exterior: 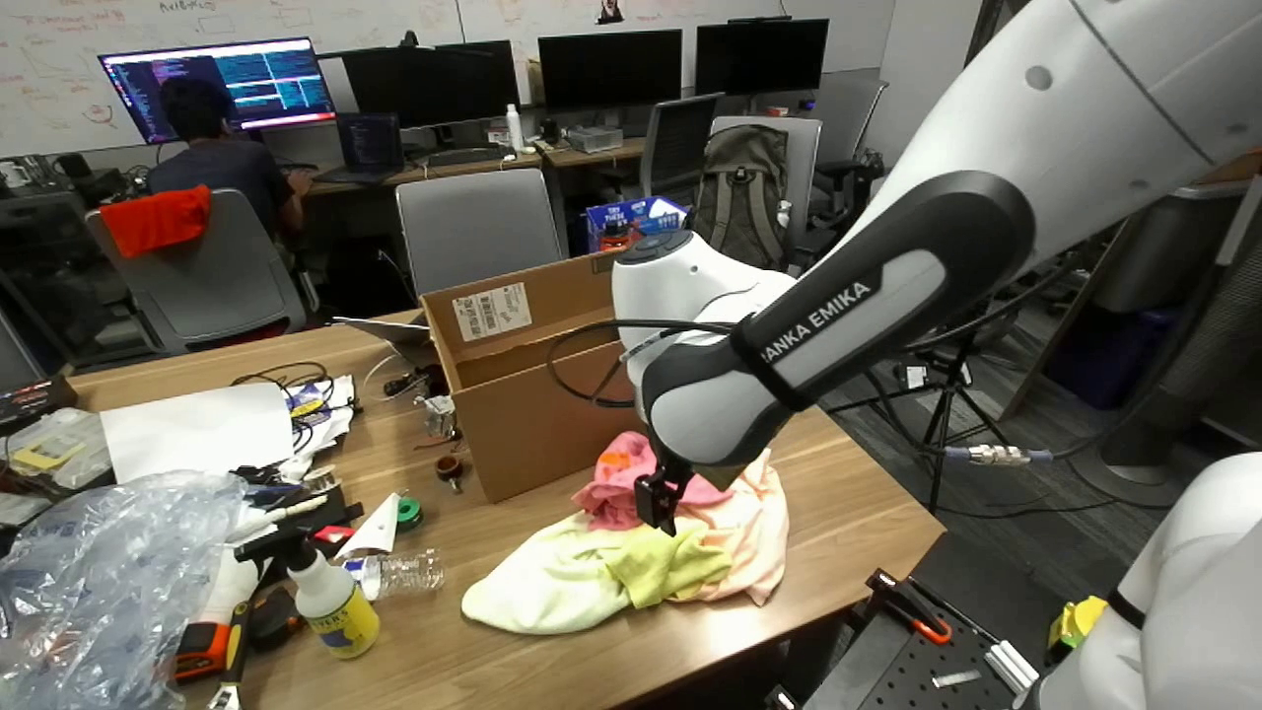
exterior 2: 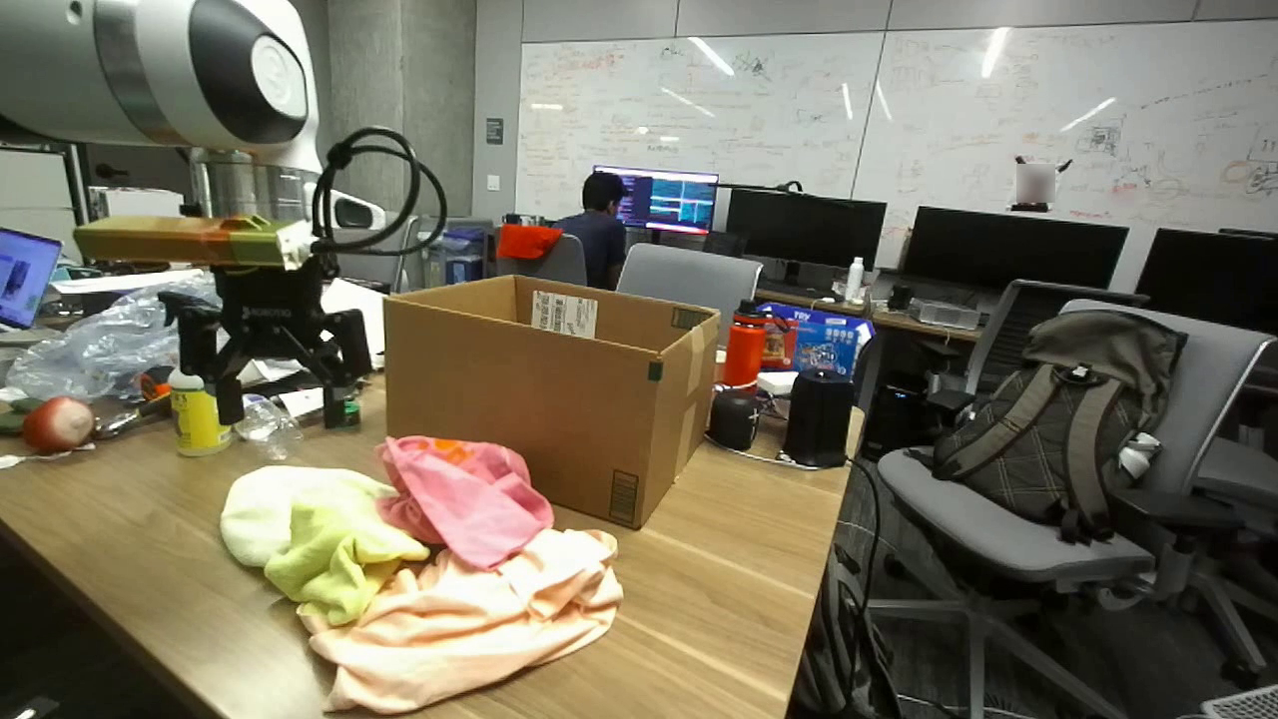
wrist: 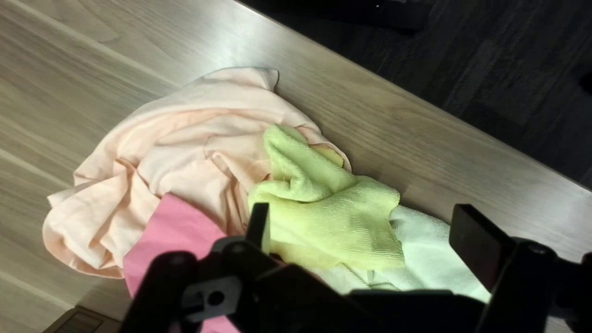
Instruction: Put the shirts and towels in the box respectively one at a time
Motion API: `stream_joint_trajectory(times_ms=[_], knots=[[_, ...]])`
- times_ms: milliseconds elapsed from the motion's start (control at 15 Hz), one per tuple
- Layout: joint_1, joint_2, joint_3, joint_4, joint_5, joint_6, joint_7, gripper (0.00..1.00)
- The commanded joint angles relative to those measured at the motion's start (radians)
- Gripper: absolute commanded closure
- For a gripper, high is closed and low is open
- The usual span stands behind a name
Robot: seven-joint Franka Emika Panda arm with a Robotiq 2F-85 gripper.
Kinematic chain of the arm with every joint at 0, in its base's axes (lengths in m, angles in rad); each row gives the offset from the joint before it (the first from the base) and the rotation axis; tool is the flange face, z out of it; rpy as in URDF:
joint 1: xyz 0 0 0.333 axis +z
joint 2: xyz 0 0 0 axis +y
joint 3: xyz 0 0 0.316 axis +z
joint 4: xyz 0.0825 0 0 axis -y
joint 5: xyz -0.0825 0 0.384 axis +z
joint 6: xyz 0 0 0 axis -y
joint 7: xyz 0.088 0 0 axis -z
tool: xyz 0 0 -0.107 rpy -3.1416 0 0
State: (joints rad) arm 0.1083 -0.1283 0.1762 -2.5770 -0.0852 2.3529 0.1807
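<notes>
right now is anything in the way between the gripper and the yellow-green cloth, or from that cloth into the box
Nothing visible stands between the open gripper and the yellow-green cloth, which lies uncovered. On the way into the cardboard box are the pink cloth and the box's upright side, so it would likely need lifting over both.

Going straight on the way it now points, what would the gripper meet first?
The gripper would probably meet the yellow-green cloth first: in the wrist view it shows between the open jaws. Depth is unclear, so the paler cloth next to it might be touched as soon.
</notes>
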Motion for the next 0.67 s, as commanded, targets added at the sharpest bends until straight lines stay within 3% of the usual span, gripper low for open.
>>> stream_joint_trajectory(times_ms=[0, 267, 600], knots=[[0.011, 0.066, -0.038, 0.050, 0.130, 0.036, -0.119, 0.00], [0.012, 0.112, -0.043, 0.092, 0.241, 0.050, -0.223, 0.00], [0.009, 0.183, -0.037, 0.149, -0.026, 0.112, -0.078, 0.00]])
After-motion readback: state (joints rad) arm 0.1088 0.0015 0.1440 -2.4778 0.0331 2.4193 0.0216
